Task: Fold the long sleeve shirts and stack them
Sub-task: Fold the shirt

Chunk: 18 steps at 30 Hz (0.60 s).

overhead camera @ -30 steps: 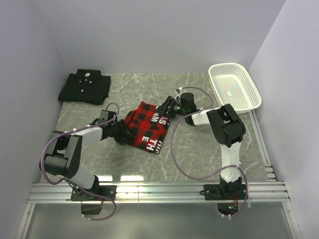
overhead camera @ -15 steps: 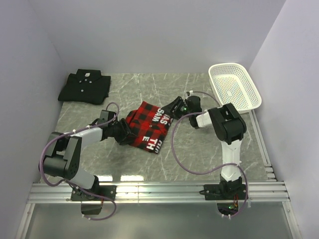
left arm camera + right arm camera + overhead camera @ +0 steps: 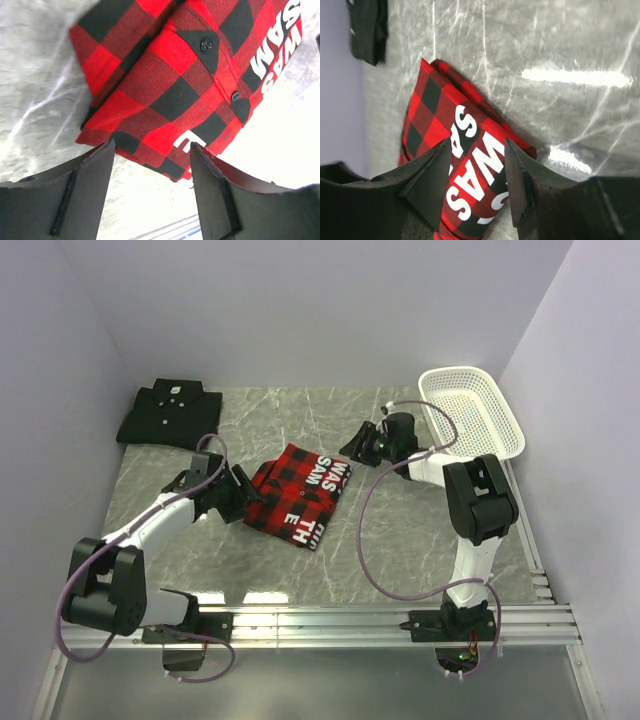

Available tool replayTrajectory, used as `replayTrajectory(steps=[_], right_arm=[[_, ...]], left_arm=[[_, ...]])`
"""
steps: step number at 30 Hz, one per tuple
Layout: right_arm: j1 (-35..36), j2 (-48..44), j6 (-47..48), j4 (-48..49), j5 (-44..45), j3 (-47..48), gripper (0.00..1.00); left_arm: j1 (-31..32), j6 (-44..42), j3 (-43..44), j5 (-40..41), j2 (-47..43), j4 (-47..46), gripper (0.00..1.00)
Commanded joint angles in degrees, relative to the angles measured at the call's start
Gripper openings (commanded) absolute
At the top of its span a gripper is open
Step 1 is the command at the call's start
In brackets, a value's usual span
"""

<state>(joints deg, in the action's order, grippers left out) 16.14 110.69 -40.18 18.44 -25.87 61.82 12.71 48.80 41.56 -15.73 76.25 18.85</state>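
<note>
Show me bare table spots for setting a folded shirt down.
Free: the table at back middle, between the black shirt and the basket; the front strip between the plaid shirt and the rail, under a cable. Crowded: the centre, where left gripper and right gripper flank that shirt.

Both arms are angled inward and low, from opposite sides.
The left arm (image 3: 150, 528) is stretched forward and to the right, and the left hand (image 3: 240, 500) is held with its fingers (image 3: 85, 190) spread apart. The right arm (image 3: 475, 500) is folded at the elbow and turned leftward, and the right hand (image 3: 356, 447) is likewise held wide, fingers (image 3: 427, 185) parted.
</note>
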Motion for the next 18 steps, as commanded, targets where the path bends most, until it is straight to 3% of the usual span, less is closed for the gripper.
replayTrajectory(steps=[1, 10, 16, 18], right_arm=[[0.03, -1.11, 11.25, -12.95, 1.43, 7.23, 0.53], [0.29, 5.84, 13.20, -18.00, 1.70, 12.62, 0.44], [1.17, 6.29, 12.68, -19.41, -1.82, 10.00, 0.36], [1.17, 5.59, 12.24, -19.49, -2.34, 8.67, 0.26]], left_arm=[[-0.23, 0.42, 0.81, 5.61, -1.89, 2.68, 0.67], [-0.23, 3.50, -0.86, 9.57, 2.93, 0.93, 0.47], [-0.32, 2.98, 0.53, 11.50, 9.25, 0.66, 0.42], [-0.40, 2.36, 2.02, 12.91, 11.54, 1.36, 0.41]])
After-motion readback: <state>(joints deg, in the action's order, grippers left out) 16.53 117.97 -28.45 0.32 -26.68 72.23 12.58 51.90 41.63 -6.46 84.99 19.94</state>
